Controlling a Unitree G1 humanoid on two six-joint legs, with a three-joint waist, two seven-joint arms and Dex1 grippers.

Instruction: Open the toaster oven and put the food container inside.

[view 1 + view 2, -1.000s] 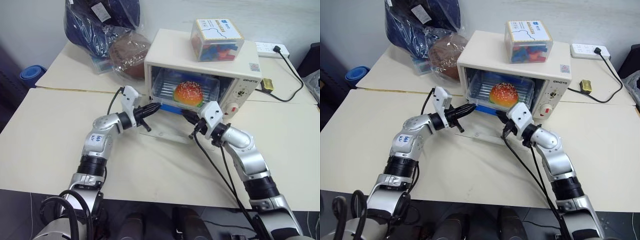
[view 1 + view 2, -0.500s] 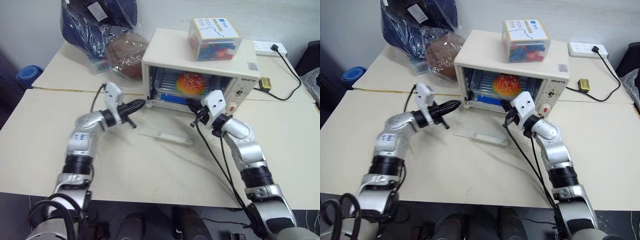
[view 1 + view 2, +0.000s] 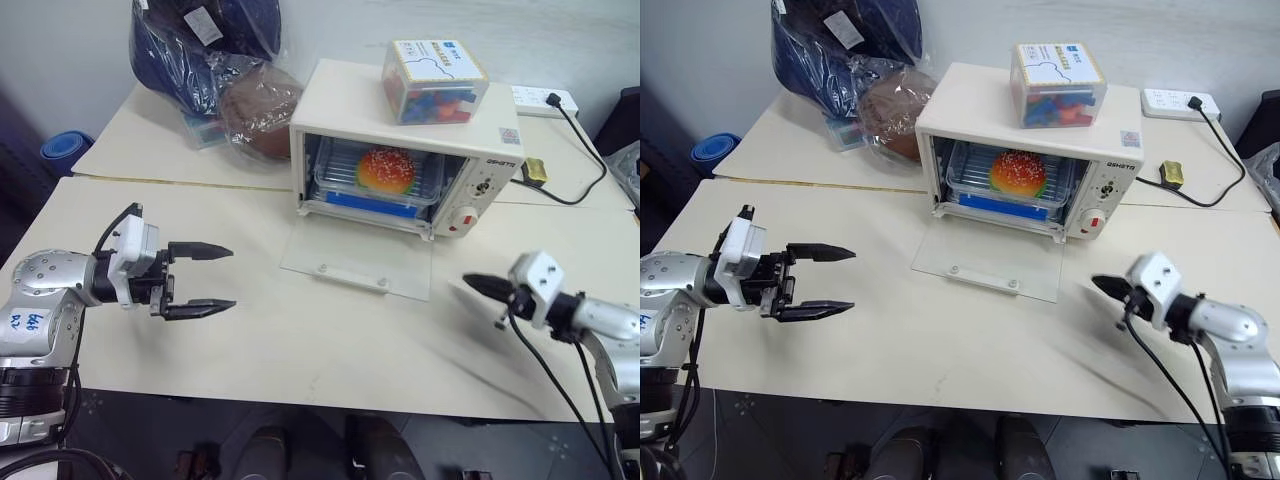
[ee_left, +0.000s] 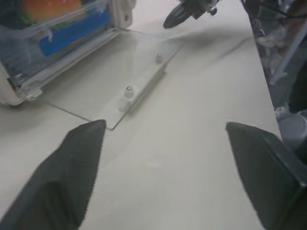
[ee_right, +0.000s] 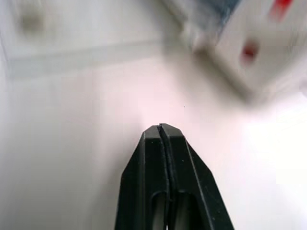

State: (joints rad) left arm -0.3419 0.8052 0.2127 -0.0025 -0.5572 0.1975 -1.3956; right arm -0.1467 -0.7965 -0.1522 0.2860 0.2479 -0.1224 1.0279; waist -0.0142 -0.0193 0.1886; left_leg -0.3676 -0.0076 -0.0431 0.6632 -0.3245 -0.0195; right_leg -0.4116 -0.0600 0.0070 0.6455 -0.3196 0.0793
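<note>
With the food container [image 3: 383, 175] now inside the toaster oven [image 3: 400, 140], both arms have withdrawn.
Left gripper [image 3: 198, 279] spread empty; right gripper [image 3: 476, 285] clenched empty; door still down between them.

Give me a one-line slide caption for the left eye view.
Clear burger-filled food container sits inside the cream-white toaster oven, glass door down; left gripper open, right gripper shut, both clear.

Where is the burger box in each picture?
Left eye view: the food container sits inside the toaster oven, upper middle.
Right eye view: the same spot inside the oven.
Left wrist view: its blue-clipped corner is at the top left.
Right wrist view: too blurred to tell.
Shared landmark: the open glass door lying flat on the table.
</note>
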